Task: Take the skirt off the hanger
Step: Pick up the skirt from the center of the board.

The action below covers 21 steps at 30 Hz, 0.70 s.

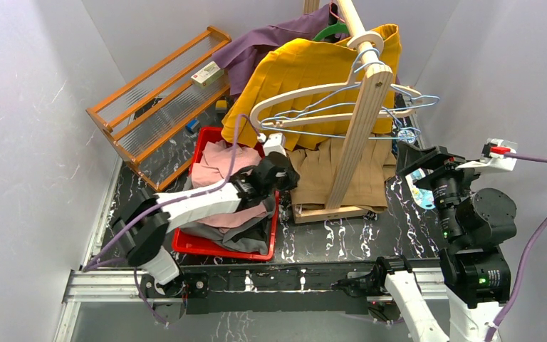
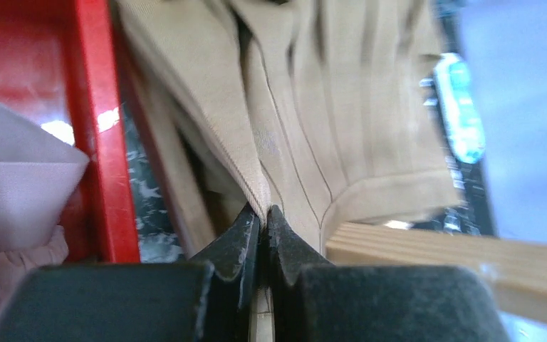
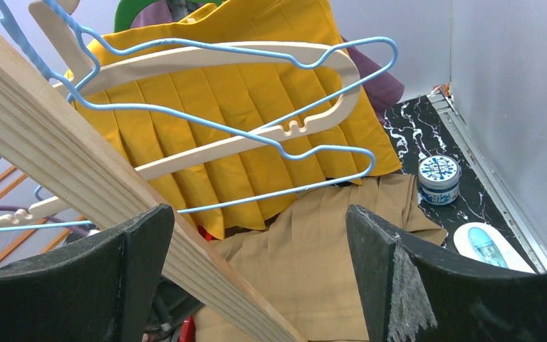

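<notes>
your left gripper [image 2: 263,221] sits closest, its dark fingers [image 2: 235,246] pressed shut on a thin fold of the tan pleated skirt [image 2: 327,107], right at a seam near the hem. that skirt droops at the foot of the wooden stand [image 1: 360,128], below the yellow skirt [image 1: 306,64], just beside the red bin [image 1: 189,246]; you cannot tell from these views whether it is clipped to any hanger. your right gripper [image 3: 256,214] hovers with its jaws spread wide and holds nothing. the pinch is shallow, so a hard pull is likely to let the cloth slip out. part of the fabric lies against the stand's base, so it could catch there and drag or tip the stand. the white hanger [image 1: 306,96] and blue wire hangers [image 1: 413,100] are tangled close above, and a snag could bring them or the yellow skirt down too. as for containers, the red bin holds a pink garment [image 1: 214,167] over a grey one [image 1: 246,231]. the small round tin [image 3: 439,178] on the right has its lid on, so its contents are hidden.
</notes>
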Motion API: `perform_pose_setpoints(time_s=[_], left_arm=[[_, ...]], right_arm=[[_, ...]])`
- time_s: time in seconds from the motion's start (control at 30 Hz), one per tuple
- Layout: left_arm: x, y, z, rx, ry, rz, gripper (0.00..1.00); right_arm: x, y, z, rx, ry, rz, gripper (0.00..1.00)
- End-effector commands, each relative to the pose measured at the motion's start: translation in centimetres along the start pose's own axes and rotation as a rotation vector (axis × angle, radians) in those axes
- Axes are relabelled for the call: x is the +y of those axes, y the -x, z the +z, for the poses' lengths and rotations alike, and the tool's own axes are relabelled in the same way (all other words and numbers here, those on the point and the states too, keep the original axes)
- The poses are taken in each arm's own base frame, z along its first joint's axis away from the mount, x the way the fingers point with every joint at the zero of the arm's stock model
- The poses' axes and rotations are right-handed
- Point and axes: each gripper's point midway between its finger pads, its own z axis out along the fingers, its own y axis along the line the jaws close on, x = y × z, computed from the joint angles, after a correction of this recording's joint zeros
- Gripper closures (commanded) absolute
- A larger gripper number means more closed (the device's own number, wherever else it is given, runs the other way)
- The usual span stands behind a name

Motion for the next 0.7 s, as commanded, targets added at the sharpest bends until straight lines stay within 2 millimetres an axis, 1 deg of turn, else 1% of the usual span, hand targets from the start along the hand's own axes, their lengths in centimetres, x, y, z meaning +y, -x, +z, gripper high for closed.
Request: perform_pose_setpoints(time_s=[0.0, 0.07, 0.13, 0.2, 0.27, 0.33, 0.37, 0.4, 0.43, 0.53, 0.67], left_arm=[[-6.3, 7.1, -7.3, -0.183, -0.321, -0.012, 1.00], [-6.3, 7.9, -9.3, -0.198, -0.350, -0.022, 1.00], [-5.8, 8.5, -11.1, -0.212, -0.359, -0.016, 1.00], [-4.7, 8.9, -12.4, -0.218, -0.346, -0.015, 1.00], [-3.8, 9.1, -13.4, -0.216, -0.367, -0.021, 1.00], [-3.0, 9.4, -14.3, -0.197, -0.424, -0.047, 1.00], [-2.5, 9.9, -14.8, -0.192, -0.458, -0.062, 1.00], [-1.3, 10.6, -14.9, -0.195, -0.459, -0.087, 1.00], [-0.6, 11.0, -15.2, -0.191, -0.465, -0.099, 1.00], [1.3, 11.7, -15.8, -0.174, -0.465, -0.115, 1.00], [1.7, 12.8, -17.9, -0.201, -0.515, -0.090, 1.00]], right_arm=[[0.8, 2.7, -0.5, -0.096, 0.025, 0.000, 0.02], [0.8, 2.7, -0.4, -0.095, 0.027, 0.001, 0.02], [0.9, 2.7, -0.2, -0.094, 0.028, 0.000, 0.01], [0.9, 2.8, -0.1, -0.095, 0.027, -0.001, 0.02], [0.8, 2.9, -0.1, -0.098, 0.022, -0.005, 0.02], [0.8, 3.0, -0.1, -0.100, 0.020, -0.013, 0.01], [0.7, 3.2, -0.1, -0.103, 0.016, -0.017, 0.02], [0.7, 3.3, -0.1, -0.105, 0.010, -0.021, 0.02], [0.6, 3.4, 0.0, -0.104, 0.004, -0.026, 0.01], [0.6, 3.7, 0.0, -0.107, 0.001, -0.028, 0.01], [0.9, 3.7, 0.2, -0.099, 0.012, -0.028, 0.02]])
